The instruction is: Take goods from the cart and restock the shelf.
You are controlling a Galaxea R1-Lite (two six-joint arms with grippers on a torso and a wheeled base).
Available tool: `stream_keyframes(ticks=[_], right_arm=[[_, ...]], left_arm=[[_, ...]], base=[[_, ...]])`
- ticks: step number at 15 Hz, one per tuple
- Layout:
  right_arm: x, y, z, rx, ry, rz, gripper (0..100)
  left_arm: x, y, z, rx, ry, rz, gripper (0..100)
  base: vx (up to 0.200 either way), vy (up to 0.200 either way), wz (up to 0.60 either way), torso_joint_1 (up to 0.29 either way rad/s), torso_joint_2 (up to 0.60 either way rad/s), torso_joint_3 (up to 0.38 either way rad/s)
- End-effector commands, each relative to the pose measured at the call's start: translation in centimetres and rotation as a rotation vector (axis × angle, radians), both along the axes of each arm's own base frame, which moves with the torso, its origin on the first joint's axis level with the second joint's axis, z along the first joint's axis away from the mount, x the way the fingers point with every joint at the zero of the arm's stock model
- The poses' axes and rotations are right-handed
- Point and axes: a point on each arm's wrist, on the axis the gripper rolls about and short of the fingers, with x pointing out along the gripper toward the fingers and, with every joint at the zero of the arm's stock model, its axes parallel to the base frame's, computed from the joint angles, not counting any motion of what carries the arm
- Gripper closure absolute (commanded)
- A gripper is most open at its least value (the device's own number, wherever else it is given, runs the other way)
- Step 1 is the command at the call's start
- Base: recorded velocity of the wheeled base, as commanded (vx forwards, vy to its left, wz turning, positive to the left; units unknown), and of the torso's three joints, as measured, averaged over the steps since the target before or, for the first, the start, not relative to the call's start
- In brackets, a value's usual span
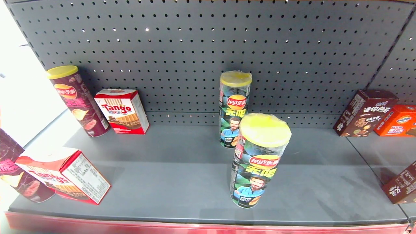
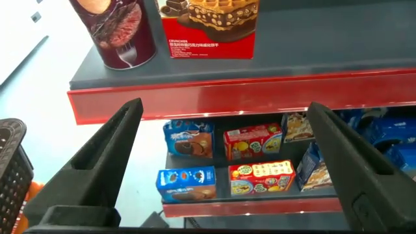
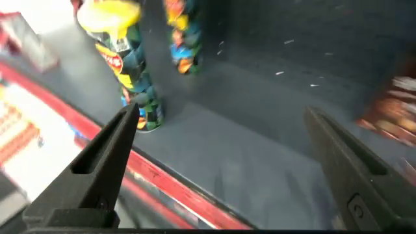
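Two green chip cans with yellow lids stand upright on the grey shelf (image 1: 182, 182), one near the front (image 1: 258, 162) and one behind it by the pegboard (image 1: 235, 110). My right gripper (image 3: 221, 162) is open and empty, held just outside the shelf's red front edge (image 3: 162, 179), with the front green can (image 3: 127, 65) and the rear can (image 3: 182, 32) beyond it. My left gripper (image 2: 221, 169) is also open and empty, below the shelf's red edge (image 2: 240, 97), under a maroon chip can (image 2: 120, 32) and a wafer box (image 2: 208, 26).
A maroon can (image 1: 78, 100) and a wafer box (image 1: 122, 110) stand at the back left; another maroon can (image 1: 16, 175) and wafer box (image 1: 65, 175) at the front left. Brown boxes (image 1: 365, 112) (image 1: 401, 185) and an orange box (image 1: 398, 120) are right. A black basket (image 2: 10, 169) shows low.
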Motion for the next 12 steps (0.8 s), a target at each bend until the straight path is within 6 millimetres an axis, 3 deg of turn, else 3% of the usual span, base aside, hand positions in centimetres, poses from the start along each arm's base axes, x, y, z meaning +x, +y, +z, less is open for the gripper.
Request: stream_keyframes(ticks=[1, 4, 5, 6, 12], right_arm=[[4.5, 3.7, -1.2, -0.132, 0.148, 0.091, 0], [6.9, 5.7, -2.7, -0.200, 0.221, 0.118, 0], [6.9, 5.7, -2.7, -0.200, 0.221, 0.118, 0], [8.2, 6.7, -3.4, -0.214, 0.242, 0.119, 0], [10.7, 8.8, -4.0, -0.256, 0.286, 0.108, 0]], left_arm=[[0.0, 0.0, 0.0, 0.000, 0.002, 0.000, 0], [0.0, 0.0, 0.0, -0.002, 0.002, 0.003, 0], [0.0, 0.0, 0.0, -0.002, 0.002, 0.003, 0], [0.0, 0.0, 0.0, -0.014, 0.003, 0.002, 0], [0.0, 0.0, 0.0, -0.002, 0.001, 0.002, 0]], base=[[0.000, 0.000, 0.00, 0.000, 0.00, 0.000], [0.000, 0.000, 0.00, 0.000, 0.00, 0.000], [0.000, 0.000, 0.00, 0.000, 0.00, 0.000], [0.000, 0.000, 0.00, 0.000, 0.00, 0.000], [0.000, 0.000, 0.00, 0.000, 0.00, 0.000]])
